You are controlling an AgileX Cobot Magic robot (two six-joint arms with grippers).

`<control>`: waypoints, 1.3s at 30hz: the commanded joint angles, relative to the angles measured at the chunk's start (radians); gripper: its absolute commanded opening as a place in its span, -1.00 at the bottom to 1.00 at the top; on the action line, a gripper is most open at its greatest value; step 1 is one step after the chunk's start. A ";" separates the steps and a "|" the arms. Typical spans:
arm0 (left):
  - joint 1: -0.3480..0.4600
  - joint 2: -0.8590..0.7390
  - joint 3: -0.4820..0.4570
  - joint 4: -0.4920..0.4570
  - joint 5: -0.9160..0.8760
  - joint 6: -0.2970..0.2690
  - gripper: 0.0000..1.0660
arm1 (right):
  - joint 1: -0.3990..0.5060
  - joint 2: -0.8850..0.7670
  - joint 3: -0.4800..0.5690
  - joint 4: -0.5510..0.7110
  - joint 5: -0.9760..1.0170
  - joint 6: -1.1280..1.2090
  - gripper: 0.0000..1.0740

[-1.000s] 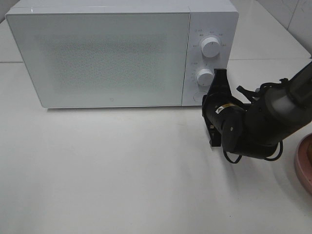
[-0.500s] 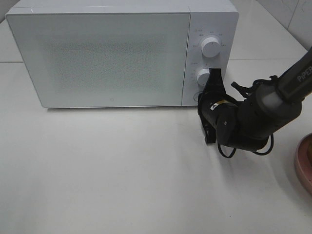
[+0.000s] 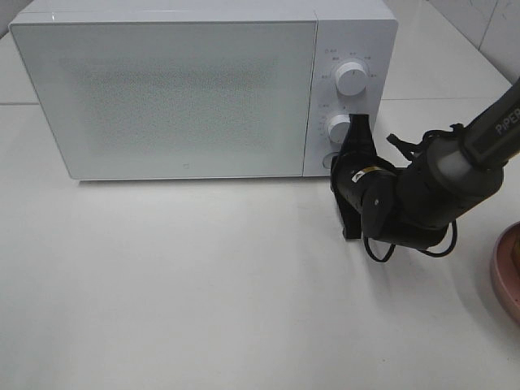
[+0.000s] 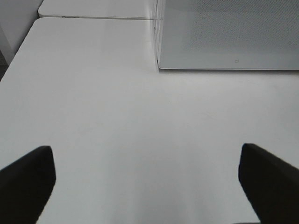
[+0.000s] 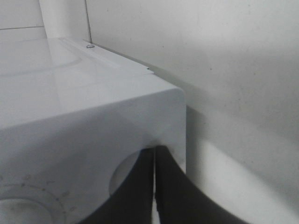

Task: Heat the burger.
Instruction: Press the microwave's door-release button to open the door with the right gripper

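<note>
The right end effector [image 3: 360, 122] is clenched, its two fingers pressed together with nothing between them. In the right wrist view the right end effector [image 5: 154, 155] is seen with its joined tips brought up to the front of the microwave [image 3: 203, 81], close to that panel's outer edge. From above, the tips are placed just beside the lower knob [image 3: 340, 128] on the control panel [image 3: 351, 32]. Whether they actually touch it cannot be told. The fingers are probably kept shut so that one narrow, stiff tip is offered for nudging a control, since a grip around the knob would call for parted fingers. The upper knob [image 3: 350, 79] is left alone.

The left end effector [image 4: 145, 154] is released, its fingers spread wide over the bare white surface [image 4: 103, 93] and nothing held. It is judged to be parked out of the way while the controls are worked from the other side.

The microwave's door [image 3: 162, 89] is shut and its speckled window cannot be seen through. The burger is not visible in any view. It is likely already behind the door, though this is only inferred. A pink plate [image 3: 508, 276] is seen at the surface's far right, and no burger shows on the sliver in view.
</note>
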 commanded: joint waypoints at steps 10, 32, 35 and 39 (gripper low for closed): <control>-0.007 -0.021 0.003 0.000 -0.014 0.000 0.87 | -0.008 -0.026 -0.025 -0.009 -0.070 0.022 -1.00; -0.007 -0.018 0.003 0.000 -0.014 0.000 0.87 | -0.008 -0.023 -0.070 0.010 -0.140 0.011 -1.00; -0.007 -0.018 0.003 0.000 -0.014 0.000 0.87 | -0.008 -0.023 -0.084 0.018 -0.142 -0.004 -1.00; -0.007 -0.018 0.003 0.000 -0.014 0.000 0.87 | -0.008 -0.020 -0.123 0.058 -0.178 -0.058 -1.00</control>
